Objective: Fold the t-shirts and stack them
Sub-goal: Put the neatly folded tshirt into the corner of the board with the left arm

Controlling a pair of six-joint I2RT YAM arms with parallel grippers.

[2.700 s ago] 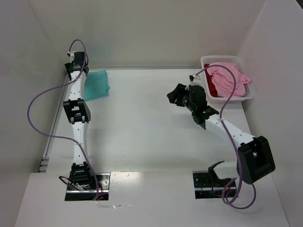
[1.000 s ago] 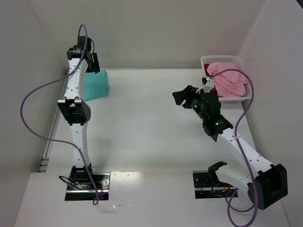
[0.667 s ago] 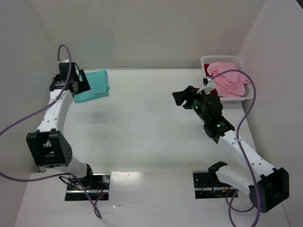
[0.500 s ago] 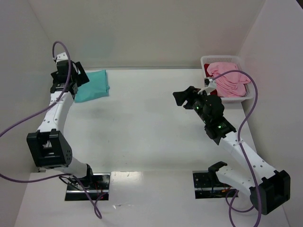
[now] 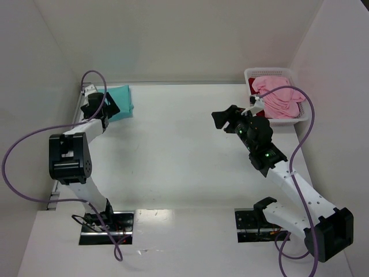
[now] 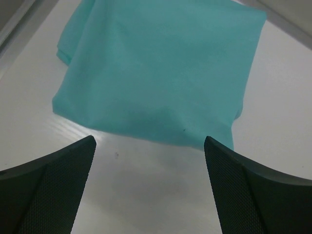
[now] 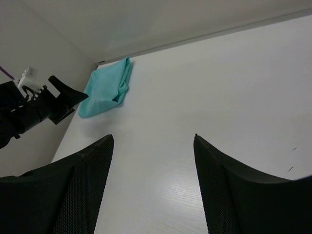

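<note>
T-shirts: one done, two to go, I'd judge. The teal t-shirt [image 5: 121, 101] lies folded flat and fairly smooth on the bench [image 5: 173, 144], upper left of the overhead view. The pink t-shirt [image 5: 279, 98] sits crumpled over the dark red t-shirt [image 5: 254, 86] in the basket [image 5: 275, 71], upper right. The left end effector [image 6: 149, 142] hangs spread and empty just beside the teal t-shirt; the right end effector [image 7: 152, 138] is spread too, holding nothing.

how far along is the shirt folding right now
Done: the teal t-shirt lies folded at the far left of the table. In hand: nothing; the left pincer is open just short of it, the right pincer open over bare table. Left: the pink t-shirt and dark red t-shirt sit crumpled in the white basket, unfolded and unstacked.
</note>
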